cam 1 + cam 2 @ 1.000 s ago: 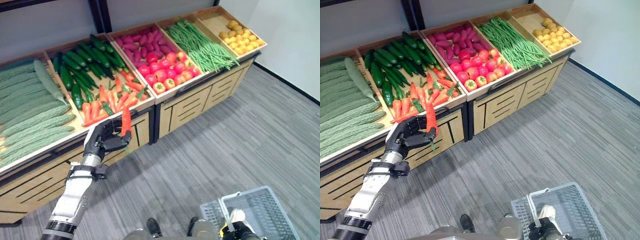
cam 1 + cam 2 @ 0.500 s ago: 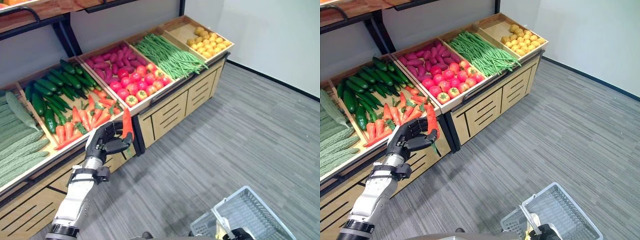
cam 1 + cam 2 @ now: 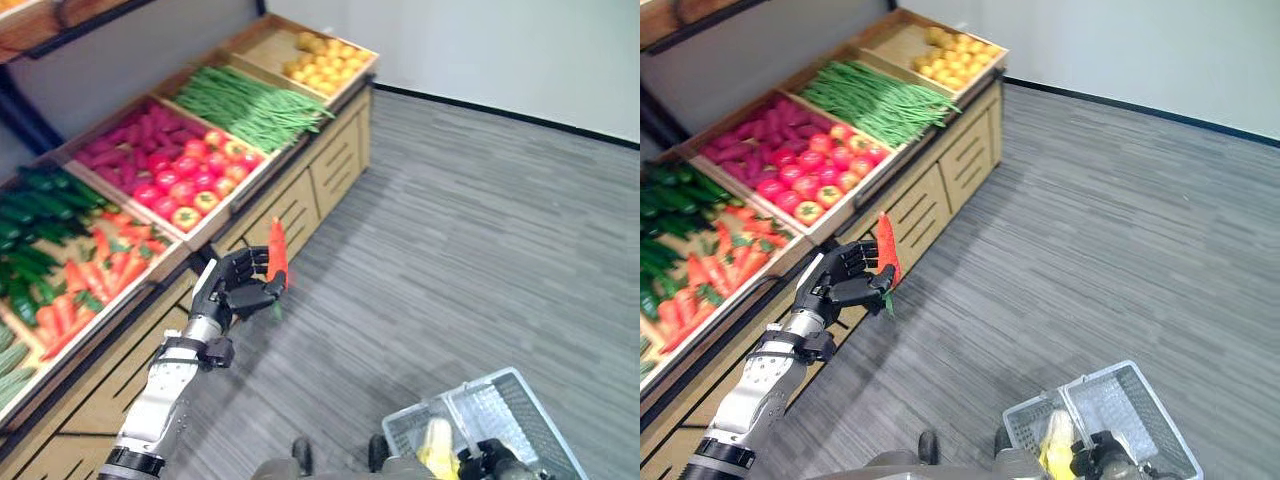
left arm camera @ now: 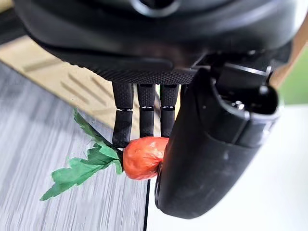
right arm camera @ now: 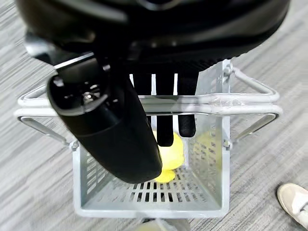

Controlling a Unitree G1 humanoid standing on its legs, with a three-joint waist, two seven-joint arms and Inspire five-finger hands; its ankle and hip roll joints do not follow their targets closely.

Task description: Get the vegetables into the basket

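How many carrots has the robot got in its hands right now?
1. A single carrot is pinched upright in the left hand, held out over the floor in front of the produce stand. The right hand grips the basket handle, not a carrot.

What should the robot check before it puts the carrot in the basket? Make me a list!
1. Carrot held tight in the left hand: ok, fingers and thumb are curled round it, leaves hanging below.
2. Carrot clear of the vegetable stand: ok, it is out over the floor.
3. Basket carried by the right hand: ok, fingers hook its handle.
4. Room in the basket: ok, just something yellow lies inside.
5. Carrot above the basket: not ok, the basket is well off to the right.
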